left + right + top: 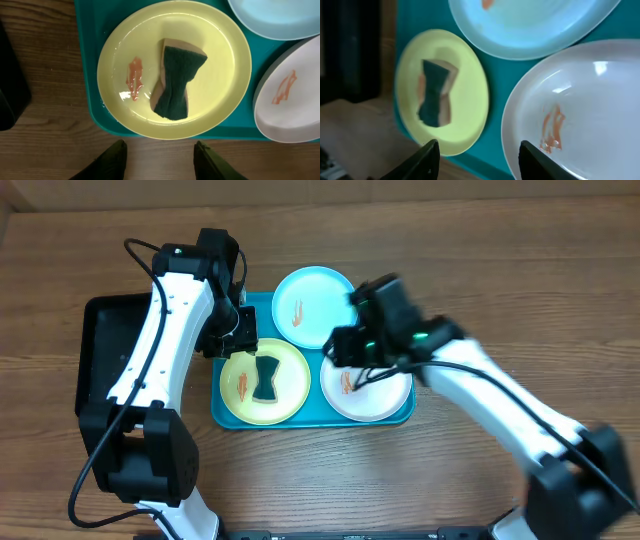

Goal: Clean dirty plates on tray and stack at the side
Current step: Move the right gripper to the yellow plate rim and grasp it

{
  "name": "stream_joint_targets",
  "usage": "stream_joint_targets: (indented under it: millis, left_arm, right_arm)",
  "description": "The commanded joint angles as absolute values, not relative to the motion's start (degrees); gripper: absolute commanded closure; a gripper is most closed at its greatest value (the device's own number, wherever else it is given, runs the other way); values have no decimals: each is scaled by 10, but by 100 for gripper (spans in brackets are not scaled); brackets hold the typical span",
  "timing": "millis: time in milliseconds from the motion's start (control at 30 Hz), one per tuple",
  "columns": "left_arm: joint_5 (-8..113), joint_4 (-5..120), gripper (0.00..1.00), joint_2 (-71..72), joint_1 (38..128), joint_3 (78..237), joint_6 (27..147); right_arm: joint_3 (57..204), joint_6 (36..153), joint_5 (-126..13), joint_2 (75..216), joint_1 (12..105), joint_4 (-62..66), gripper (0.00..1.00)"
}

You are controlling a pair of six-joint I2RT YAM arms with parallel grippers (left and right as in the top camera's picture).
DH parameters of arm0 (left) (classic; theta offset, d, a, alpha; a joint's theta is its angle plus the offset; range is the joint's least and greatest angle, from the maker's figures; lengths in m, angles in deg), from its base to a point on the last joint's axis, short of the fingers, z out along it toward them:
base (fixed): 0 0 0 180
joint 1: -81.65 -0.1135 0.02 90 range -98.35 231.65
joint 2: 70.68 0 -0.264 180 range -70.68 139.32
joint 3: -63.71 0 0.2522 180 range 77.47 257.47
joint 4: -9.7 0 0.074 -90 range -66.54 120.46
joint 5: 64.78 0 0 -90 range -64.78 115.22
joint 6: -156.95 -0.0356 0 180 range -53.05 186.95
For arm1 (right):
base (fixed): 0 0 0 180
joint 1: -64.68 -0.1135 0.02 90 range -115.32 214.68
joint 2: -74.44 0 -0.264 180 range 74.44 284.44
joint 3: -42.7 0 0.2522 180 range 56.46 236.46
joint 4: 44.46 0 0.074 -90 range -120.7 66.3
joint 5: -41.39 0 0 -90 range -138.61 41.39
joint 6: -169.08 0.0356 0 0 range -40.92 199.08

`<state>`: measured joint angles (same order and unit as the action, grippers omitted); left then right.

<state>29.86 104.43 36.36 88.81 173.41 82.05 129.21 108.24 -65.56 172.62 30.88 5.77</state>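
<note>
The turquoise tray (313,420) holds three plates: light blue (313,305) at the back, yellow-green (288,395) front left, white (380,398) front right. Each has an orange-red smear. A dark green and tan sponge (265,378) lies on the yellow-green plate. My left gripper (235,335) is open and empty above the tray's left side; its wrist view shows the yellow-green plate (215,60), the sponge (177,82) and the open fingers (162,157). My right gripper (347,348) is open and empty above the white plate's left edge (585,110), fingers (480,157) apart.
A black rectangular tray (110,350) lies left of the turquoise tray, under the left arm. The wooden table (480,270) surrounds both. In the right wrist view the light blue plate (535,25) and yellow-green plate (470,90) sit on the turquoise tray (505,85).
</note>
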Motion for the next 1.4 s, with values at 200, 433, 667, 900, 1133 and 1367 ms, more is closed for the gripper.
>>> stream_joint_targets:
  millis: [200,433,667,900,1133,1367]
  left_arm:
    - [297,1039,54,368,892,1732,833]
    - [297,1037,53,368,892,1732,833]
    - [297,1036,53,368,892,1732,833]
    - [297,1040,54,368,892,1732,833]
    - [297,1035,54,368,892,1732,833]
    - [297,1035,55,369,892,1732,833]
  right_arm:
    - [1299,1094,-593,1808,247,-53,60]
    - [1346,1107,-592,1810,247,25,57]
    - [1371,1121,-569,1837,247,22,49]
    - [1371,1121,-542,1899,235,-23,46]
    - [1371,1121,-545,1906,235,-11,59]
    - [1371,1122,-549,1915,226,-6,62]
